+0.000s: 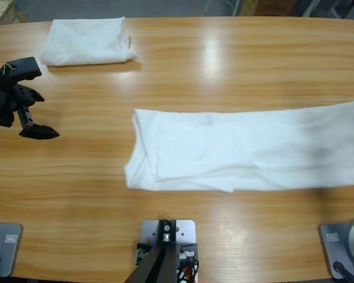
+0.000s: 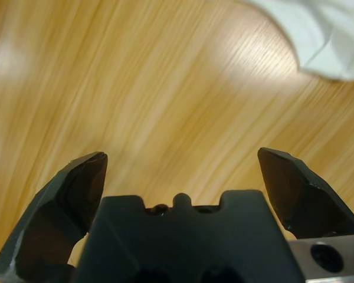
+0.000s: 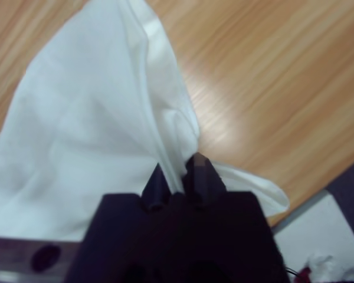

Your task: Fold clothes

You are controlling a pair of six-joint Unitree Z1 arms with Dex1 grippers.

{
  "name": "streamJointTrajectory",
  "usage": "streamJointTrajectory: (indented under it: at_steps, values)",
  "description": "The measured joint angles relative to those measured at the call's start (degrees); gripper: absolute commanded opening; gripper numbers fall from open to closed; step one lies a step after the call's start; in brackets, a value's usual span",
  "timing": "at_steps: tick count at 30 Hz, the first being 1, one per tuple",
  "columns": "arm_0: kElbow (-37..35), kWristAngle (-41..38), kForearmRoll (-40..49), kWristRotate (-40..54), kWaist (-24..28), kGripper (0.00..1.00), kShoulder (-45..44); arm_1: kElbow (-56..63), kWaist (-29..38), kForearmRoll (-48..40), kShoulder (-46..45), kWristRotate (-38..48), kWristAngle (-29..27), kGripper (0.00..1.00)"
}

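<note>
On table [image 1: 76, 194]: folded shirt [image 1: 87, 40], long shirt [image 1: 236, 150].

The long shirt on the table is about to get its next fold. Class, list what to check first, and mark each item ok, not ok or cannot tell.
1. Right gripper pinching the long shirt: ok, cloth sits between its shut jaws.
2. Left gripper free: ok, open, holding nothing, over bare table.
3. Left gripper at the shirt: not ok, it is apart from the shirt's near end.
4. Folded shirt out of the way: ok, far corner.
5. Shirt's right end: cannot tell, runs off view.
</note>
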Motion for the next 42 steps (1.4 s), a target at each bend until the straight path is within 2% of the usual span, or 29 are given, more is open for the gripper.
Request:
streamJointTrajectory:
  at_steps: [3, 5, 7, 10, 13, 18, 23, 26, 31, 42]
  values:
    - [1.14, 0.0, 0.0, -0.16, -0.01, 0.996, -1.4, -3.77, -0.22, 4.28, -0.28, -0.27, -2.1, 0.0]
    - [1.44, 0.0, 0.0, -0.24, -0.01, 0.996, -2.39, -6.21, 2.75, 7.54, -1.18, 0.03, -2.34, 0.0]
    - [1.48, 0.0, -0.03, -0.27, -0.01, 0.997, -2.71, -7.91, 10.61, 10.55, -2.69, 2.52, -1.67, 0.0]
    - [1.54, 0.0, -0.11, -0.27, -0.03, 0.996, -2.72, -11.12, 25.14, 14.62, -4.07, 9.24, 2.23, 0.0]
    - [1.57, 0.01, -0.15, -0.27, -0.04, 0.996, -2.74, -17.63, 36.54, 18.17, -3.68, 14.94, 6.26, 0.0]
    - [1.64, 0.01, -0.16, -0.46, -0.05, 0.997, -2.82, -31.77, 48.01, 22.0, 2.18, 18.87, 10.67, 0.0]
    - [1.7, 0.01, -0.16, -1.29, -0.06, 0.996, -3.1, -40.55, 57.9, 22.4, 12.69, 20.51, 11.4, 0.0]
    - [1.76, 0.01, -0.16, -1.52, -0.08, 0.998, -3.95, -44.02, 61.91, 22.39, 18.81, 21.55, 11.66, 0.0]
    - [1.93, 0.01, -0.16, -1.89, -0.09, 0.997, -5.17, -51.3, 64.76, 22.59, 26.42, 22.02, 13.66, 0.0]
    - [3.2, 0.28, -0.16, -2.45, -0.09, 0.996, -5.8, -59.71, 72.56, 22.61, 33.65, 24.25, 15.06, 0.0]
